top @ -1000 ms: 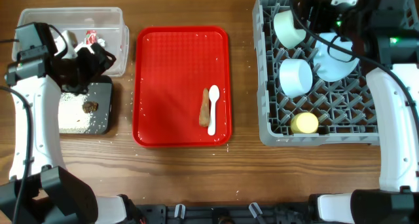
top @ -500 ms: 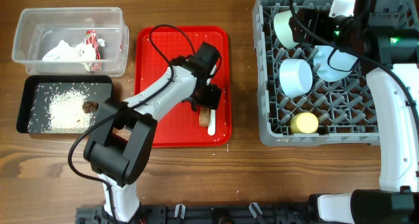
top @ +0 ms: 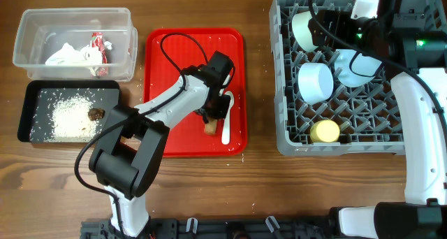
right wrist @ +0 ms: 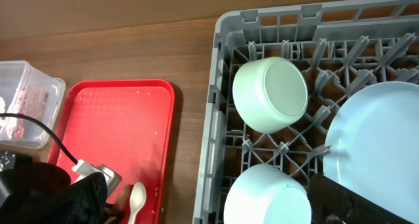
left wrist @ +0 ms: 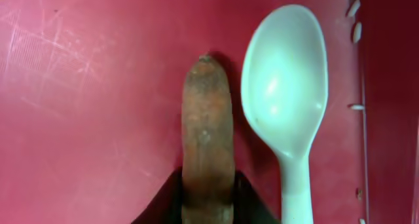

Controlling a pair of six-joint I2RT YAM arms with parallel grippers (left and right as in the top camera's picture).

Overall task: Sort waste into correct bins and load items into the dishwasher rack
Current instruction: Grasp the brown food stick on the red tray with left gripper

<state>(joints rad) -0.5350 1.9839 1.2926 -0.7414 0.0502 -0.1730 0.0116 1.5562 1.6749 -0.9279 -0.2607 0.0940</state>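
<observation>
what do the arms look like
Left arm and right arm: white shell links, black joints, black jaws. A thin black cable loops off each near the wrist. Two green lights glow on the right arm's black upper section.

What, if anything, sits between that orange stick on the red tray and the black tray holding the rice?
The left arm does. The stick lies on the red tray; the black tray sits left of it across the table, with the red tray's low rim between. The spoon lies on the stick's other side.
</observation>
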